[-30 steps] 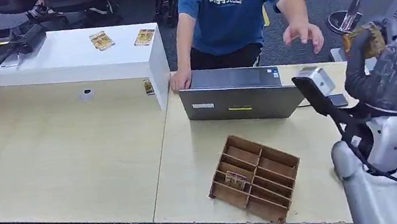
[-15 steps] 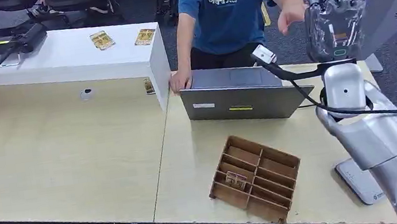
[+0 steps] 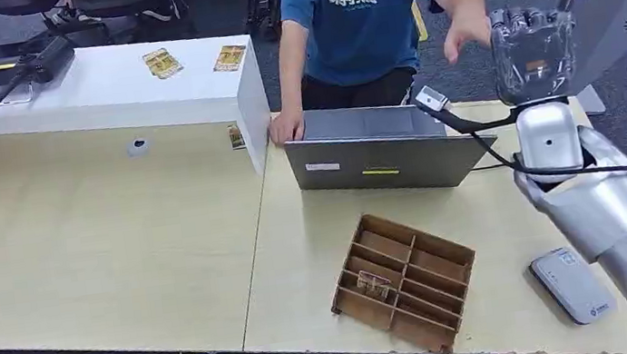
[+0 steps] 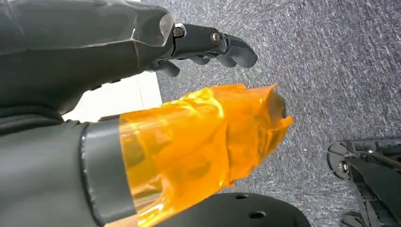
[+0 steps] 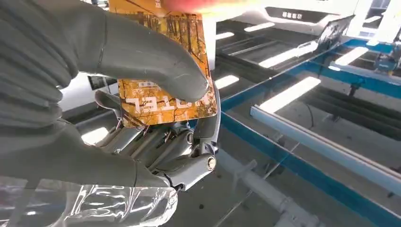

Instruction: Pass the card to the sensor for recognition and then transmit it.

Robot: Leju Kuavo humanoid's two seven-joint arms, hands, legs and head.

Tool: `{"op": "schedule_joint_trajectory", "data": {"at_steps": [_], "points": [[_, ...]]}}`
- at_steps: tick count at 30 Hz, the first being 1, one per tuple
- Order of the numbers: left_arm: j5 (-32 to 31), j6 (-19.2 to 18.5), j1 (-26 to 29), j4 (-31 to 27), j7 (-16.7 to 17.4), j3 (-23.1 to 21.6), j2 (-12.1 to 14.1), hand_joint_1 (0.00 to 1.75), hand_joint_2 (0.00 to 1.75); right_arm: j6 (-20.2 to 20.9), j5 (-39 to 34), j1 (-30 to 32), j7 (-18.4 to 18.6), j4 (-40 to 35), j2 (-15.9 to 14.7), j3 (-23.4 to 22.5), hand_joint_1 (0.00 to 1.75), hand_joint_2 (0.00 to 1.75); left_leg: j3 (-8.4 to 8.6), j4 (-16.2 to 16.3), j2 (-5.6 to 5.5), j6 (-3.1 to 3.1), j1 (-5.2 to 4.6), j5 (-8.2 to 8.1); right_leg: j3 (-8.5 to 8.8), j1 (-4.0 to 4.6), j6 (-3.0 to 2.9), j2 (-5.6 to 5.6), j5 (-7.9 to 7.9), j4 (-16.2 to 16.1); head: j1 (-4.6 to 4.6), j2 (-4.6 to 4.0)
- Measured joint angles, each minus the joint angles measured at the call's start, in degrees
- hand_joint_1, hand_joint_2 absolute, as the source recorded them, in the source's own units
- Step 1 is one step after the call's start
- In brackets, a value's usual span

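The right hand [image 3: 533,52] is holding the card [image 5: 163,71] up high, thumb pressing it against the fingers [image 5: 161,146], near the person's hand [image 3: 466,29] reaching in above the laptop [image 3: 380,157]. The sensor [image 3: 571,285] is lying on the desk [image 3: 117,239] by the robot's right arm — so recognition looks done, and the handover is in progress. Next comes loosening the thumb once the person is gripping. The left hand [image 4: 142,94] is hanging over carpet, fingers loosely apart, holding nothing.
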Motion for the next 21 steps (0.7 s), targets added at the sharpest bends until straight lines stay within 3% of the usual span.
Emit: {"op": "schedule_joint_trajectory", "data": {"at_steps": [3,4,5,13,21], "points": [[0.0,0.0,0.0,0.0,0.0,-0.2,0.0,0.0,0.0,0.0,0.0,0.0,0.0,0.6,0.0,0.0,1.75,1.75,0.0,0.0,0.0,0.0,0.0,0.0,0.0,0.0,0.0,0.0,0.0,0.0,0.0,0.0],[0.0,0.0,0.0,0.0,0.0,-0.3,0.0,0.0,0.0,0.0,0.0,0.0,0.0,0.9,-0.1,0.0,1.43,1.75,0.0,0.0,0.0,0.0,0.0,0.0,0.0,0.0,0.0,0.0,0.0,0.0,0.0,0.0],[0.0,0.0,0.0,0.0,0.0,-0.4,0.0,0.0,0.0,0.0,0.0,0.0,0.0,1.0,-0.1,0.0,0.02,1.75,0.0,0.0,0.0,0.0,0.0,0.0,0.0,0.0,0.0,0.0,0.0,0.0,0.0,0.0],[-0.2,0.0,0.0,0.0,0.0,-0.8,0.0,0.0,0.0,-2.4,0.0,0.1,-0.8,1.9,0.0,-1.2,0.0,1.75,0.0,0.0,0.01,0.0,0.0,0.0,0.0,0.0,0.0,0.01,0.0,0.0,0.0,0.0],[-0.2,0.0,0.0,0.0,0.0,-0.8,0.0,0.0,0.0,-3.0,0.0,2.2,-4.1,-0.8,0.4,-8.0,0.0,1.75,0.0,0.0,0.0,0.0,0.0,0.0,0.0,0.0,0.0,0.0,0.0,0.0,0.0,0.0]]}}
